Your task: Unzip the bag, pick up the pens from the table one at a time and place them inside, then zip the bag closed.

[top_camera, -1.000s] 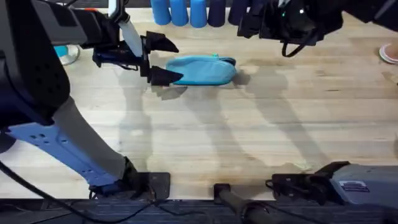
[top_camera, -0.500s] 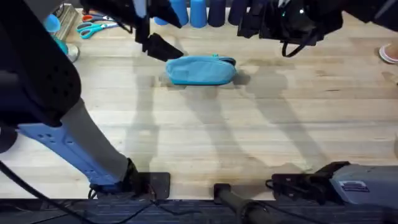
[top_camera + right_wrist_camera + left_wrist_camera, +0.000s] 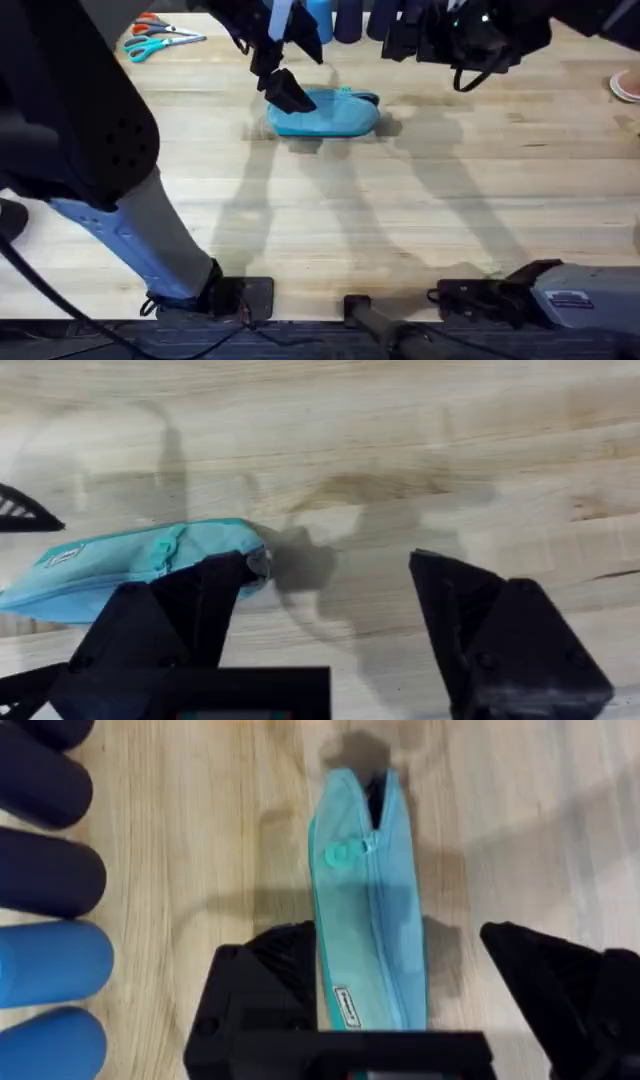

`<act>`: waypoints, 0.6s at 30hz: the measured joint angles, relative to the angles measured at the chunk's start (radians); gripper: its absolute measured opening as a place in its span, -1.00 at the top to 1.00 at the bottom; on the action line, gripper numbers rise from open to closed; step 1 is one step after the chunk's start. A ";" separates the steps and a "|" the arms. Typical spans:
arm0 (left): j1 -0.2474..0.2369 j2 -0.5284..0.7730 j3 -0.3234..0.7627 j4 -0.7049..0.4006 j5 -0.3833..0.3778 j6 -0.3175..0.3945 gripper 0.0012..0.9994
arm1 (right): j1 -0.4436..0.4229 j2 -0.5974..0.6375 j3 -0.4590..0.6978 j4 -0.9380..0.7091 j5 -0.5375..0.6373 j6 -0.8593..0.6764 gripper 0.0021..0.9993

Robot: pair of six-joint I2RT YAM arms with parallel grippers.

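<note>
Both tools [image 3: 400,970] [image 3: 330,610] open, empty.

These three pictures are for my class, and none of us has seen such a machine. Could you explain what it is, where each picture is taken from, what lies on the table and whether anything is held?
It is a robot with two arms, each ending in a two-finger gripper. One camera looks down from above the table; the other two sit on the wrists, just behind the fingers. On the wood lies a light-blue bag, its zipper mostly closed with a gap at one end. The left gripper hangs open over the bag, one finger either side. The right gripper is open beside the bag's end. Neither holds anything. Scissors and blue cylinders lie further back.
</note>
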 joint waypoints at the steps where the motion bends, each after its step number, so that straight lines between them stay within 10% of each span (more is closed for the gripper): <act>1: 0.001 0.000 0.000 0.000 -0.009 0.000 -0.99 | 0.000 0.000 0.000 0.000 0.000 0.000 -1.00; 18: 0.004 0.000 0.000 0.024 -0.038 0.000 -0.99 | 0.000 0.000 0.000 0.000 0.000 -0.001 -1.00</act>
